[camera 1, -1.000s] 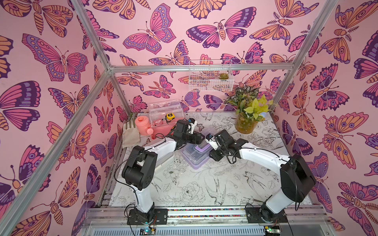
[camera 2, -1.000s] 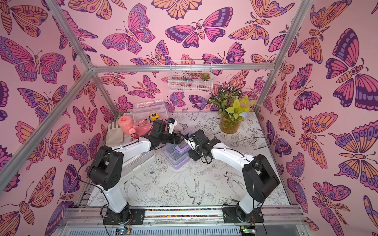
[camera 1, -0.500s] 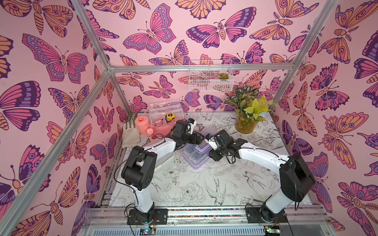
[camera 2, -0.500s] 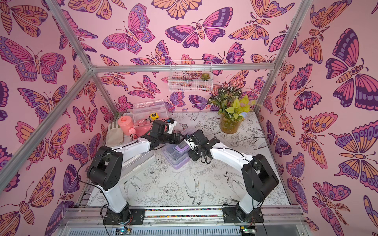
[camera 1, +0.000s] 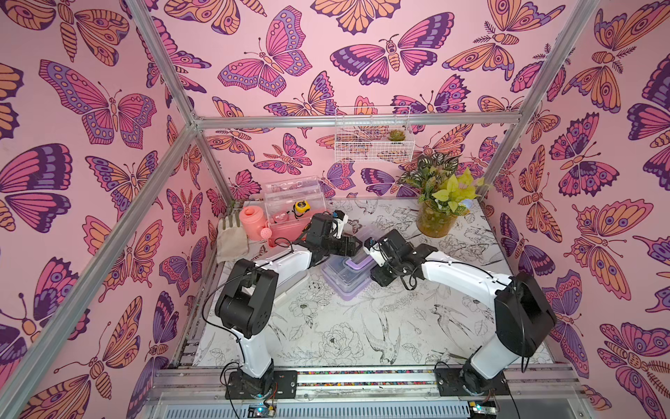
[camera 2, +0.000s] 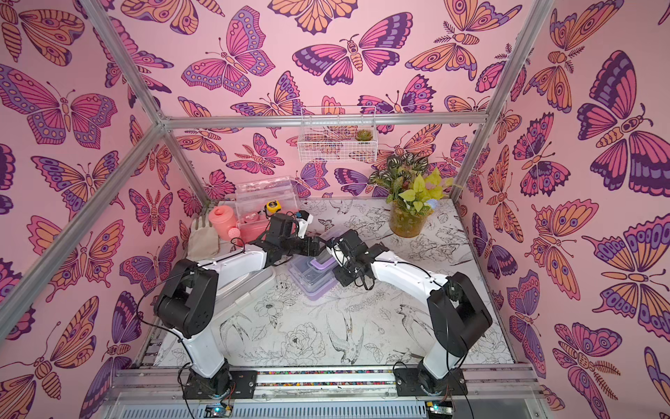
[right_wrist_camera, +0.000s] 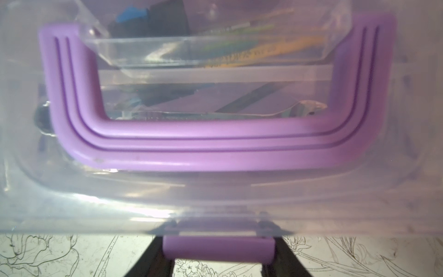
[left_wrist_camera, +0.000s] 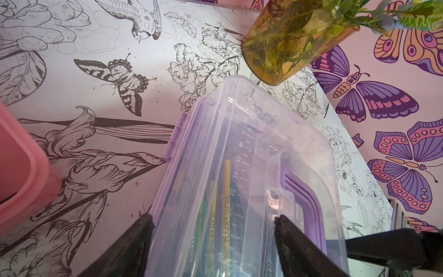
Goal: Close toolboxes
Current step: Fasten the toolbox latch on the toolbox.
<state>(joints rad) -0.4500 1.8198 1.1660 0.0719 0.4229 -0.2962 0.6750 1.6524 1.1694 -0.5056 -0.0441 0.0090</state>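
Nearly shut: purple toolbox [camera 1: 344, 277] between the tools.
Left tool [left_wrist_camera: 213, 217] spread wide, empty, over its lid [left_wrist_camera: 263, 134]; right tool [right_wrist_camera: 217, 241] half-open flanking the latch [right_wrist_camera: 218, 251], grip unclear. A slip could leave it unlatched.

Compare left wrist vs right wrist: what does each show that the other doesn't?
Left wrist only: the plant jar, a corner of the pink box, the hinges of the purple box, the butterfly wall, and the left end effector, open and straddling the lid's edge. Right wrist only: the purple latch on the box's edge, with the right end effector flanking it. Both: the purple box with its clear lid, its handle, and tools inside.
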